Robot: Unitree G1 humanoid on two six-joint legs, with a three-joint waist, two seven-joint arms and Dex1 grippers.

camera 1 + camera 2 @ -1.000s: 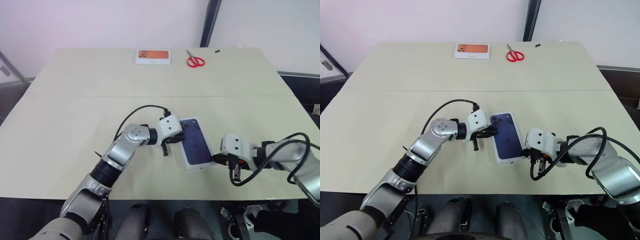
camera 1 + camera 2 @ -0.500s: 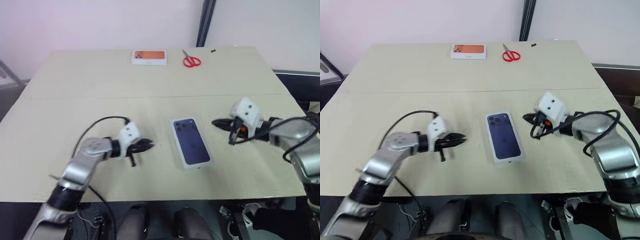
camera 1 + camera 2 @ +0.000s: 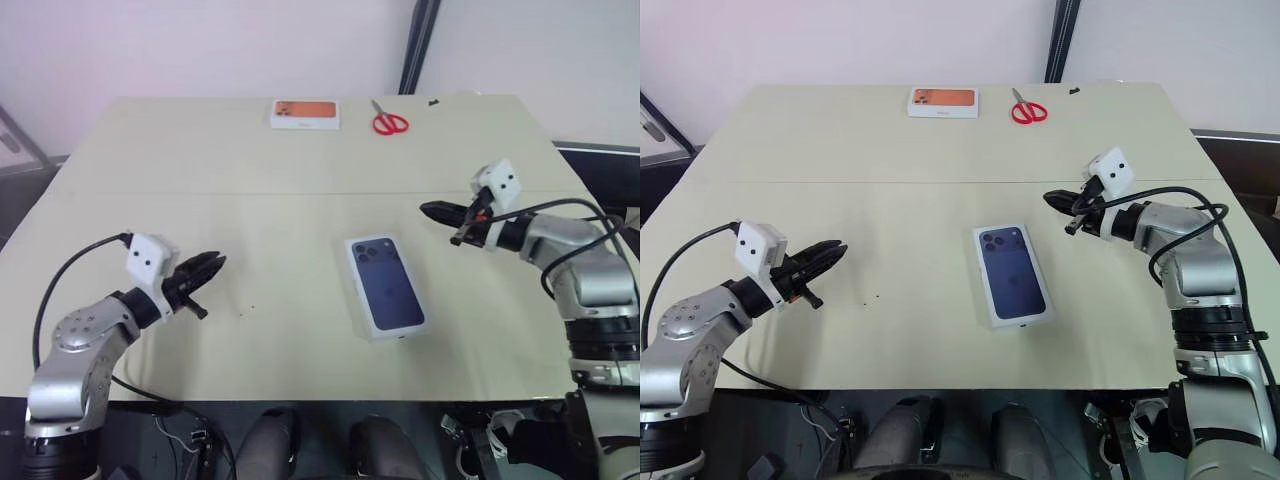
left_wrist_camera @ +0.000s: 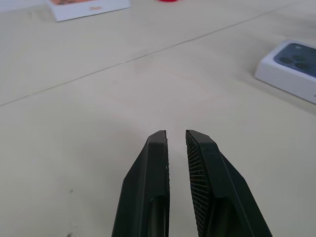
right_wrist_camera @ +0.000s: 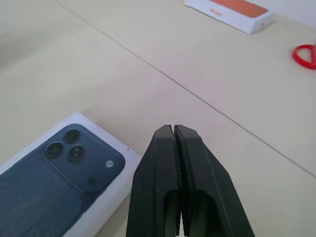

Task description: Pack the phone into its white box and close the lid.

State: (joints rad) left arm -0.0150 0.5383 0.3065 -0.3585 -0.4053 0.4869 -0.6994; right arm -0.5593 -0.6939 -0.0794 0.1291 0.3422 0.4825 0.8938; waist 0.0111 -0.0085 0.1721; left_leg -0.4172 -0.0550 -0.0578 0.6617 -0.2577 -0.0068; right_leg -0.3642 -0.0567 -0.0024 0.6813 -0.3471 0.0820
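Note:
The lid (image 3: 386,287), white with a dark blue phone pictured on top, lies flat near the middle of the table, covering the white box beneath it. The phone itself is hidden. My left gripper (image 3: 213,264) hovers well to the left of the lid, pointing toward it, its fingers (image 4: 157,148) a narrow gap apart and empty. My right gripper (image 3: 425,209) hangs to the right of and beyond the lid, pointing left, shut and empty. The right wrist view has the lid (image 5: 59,177) to the left of the closed fingertips.
A white box with orange print (image 3: 305,113) and red scissors (image 3: 390,123) lie at the table's far edge. A seam (image 3: 250,193) crosses the tabletop. Bare table (image 3: 280,330) lies between my left gripper and the lid.
Both grippers have drawn away from the lid: the left swung far out to the left, the right lifted away toward the table's far side. The lid stays put.

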